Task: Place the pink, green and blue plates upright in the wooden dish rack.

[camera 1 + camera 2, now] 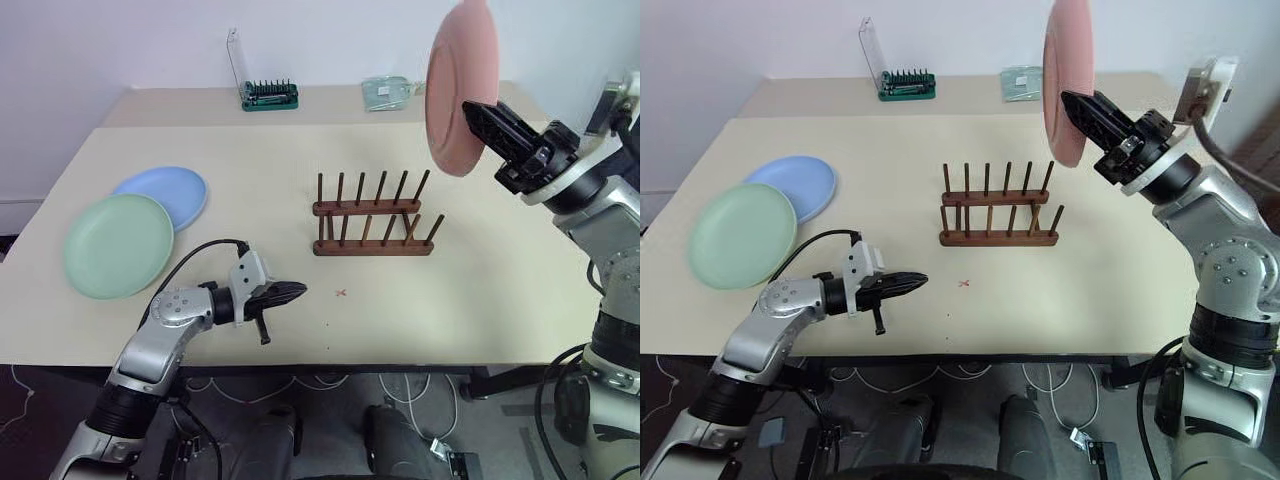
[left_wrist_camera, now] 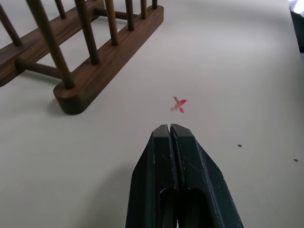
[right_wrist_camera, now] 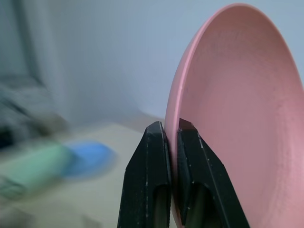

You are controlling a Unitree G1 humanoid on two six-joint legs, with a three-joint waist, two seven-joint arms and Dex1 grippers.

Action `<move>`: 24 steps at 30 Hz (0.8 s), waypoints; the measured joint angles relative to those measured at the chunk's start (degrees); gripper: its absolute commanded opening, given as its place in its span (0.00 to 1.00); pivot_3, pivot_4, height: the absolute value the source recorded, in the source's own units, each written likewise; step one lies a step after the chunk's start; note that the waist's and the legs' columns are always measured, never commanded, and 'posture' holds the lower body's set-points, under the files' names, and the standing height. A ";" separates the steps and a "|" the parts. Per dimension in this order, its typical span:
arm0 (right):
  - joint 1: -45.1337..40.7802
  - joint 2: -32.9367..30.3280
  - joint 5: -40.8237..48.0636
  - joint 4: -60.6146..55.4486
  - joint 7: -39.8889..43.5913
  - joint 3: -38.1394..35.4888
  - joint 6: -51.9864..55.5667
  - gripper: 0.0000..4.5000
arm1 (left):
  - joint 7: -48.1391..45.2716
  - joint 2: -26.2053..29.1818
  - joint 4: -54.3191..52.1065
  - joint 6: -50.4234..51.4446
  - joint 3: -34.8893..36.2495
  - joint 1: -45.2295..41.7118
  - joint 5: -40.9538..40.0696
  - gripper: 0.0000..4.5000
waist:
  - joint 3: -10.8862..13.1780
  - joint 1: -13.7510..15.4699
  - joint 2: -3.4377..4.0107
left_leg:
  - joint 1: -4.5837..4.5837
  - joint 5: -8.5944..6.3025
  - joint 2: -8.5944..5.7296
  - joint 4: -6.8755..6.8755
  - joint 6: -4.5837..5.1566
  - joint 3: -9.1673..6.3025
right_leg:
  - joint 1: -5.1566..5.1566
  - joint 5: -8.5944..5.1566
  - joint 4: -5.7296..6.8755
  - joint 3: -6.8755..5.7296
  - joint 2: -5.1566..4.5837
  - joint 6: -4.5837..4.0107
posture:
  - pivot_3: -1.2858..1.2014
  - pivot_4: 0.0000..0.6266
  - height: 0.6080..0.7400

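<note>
Three plates in play. Pink plate (image 1: 461, 85) is up in the air, on edge, pinched at its rim by the right gripper (image 1: 478, 118), fingers clamped tight on it, above and to the right of the wooden dish rack (image 1: 372, 217). Rack stands empty mid-table, pegs bare. Green plate (image 1: 118, 245) lies flat at the table's left, overlapping the blue plate (image 1: 165, 194) just behind it. Left gripper (image 1: 292, 291) hovers low over the near table edge, fingers pressed fully together, holding nothing, pointing toward a small red cross mark (image 2: 179, 104) on the tabletop beside the rack's end.
</note>
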 measured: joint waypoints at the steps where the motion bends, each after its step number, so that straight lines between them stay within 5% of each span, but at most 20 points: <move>1: 0.13 0.02 0.67 0.00 -0.49 -0.14 0.54 0.01 | 0.00 -0.04 0.00 -0.01 0.00 0.00 0.00 0.00 | 0.00 0.02 0.00 | 0.00 0.00 0.00 -0.01 0.00 0.00 | 0.00 0.00 0.00 0.00 0.00 0.00 | 0.52 0.24 1.00; 10: 4.04 3.63 9.22 -0.14 -6.78 -1.39 6.48 0.01 | 0.08 -0.19 0.00 -0.05 0.00 0.03 0.11 0.00 | 0.01 -0.05 0.04 | -0.01 -0.01 -0.01 -0.08 0.01 0.12 | -0.13 0.03 0.06 0.03 0.05 0.03 | 0.52 0.24 1.00; 23: 4.61 5.31 9.98 2.76 -9.80 -1.39 7.51 0.01 | 0.05 -0.19 0.00 -0.14 0.00 0.08 0.15 0.00 | 0.01 -0.07 0.04 | -0.01 -0.01 -0.02 -0.08 0.01 0.13 | -0.14 0.03 0.06 0.03 0.05 0.03 | 0.52 0.24 1.00; 24: 4.61 5.56 9.98 3.17 -9.80 -1.38 7.51 0.16 | 0.05 -0.20 0.00 -0.15 0.00 0.08 0.15 0.00 | 0.01 -0.10 0.03 | -0.01 -0.01 -0.02 -0.08 0.01 0.13 | -0.14 0.03 0.06 0.03 0.05 0.03 | 0.52 0.24 1.00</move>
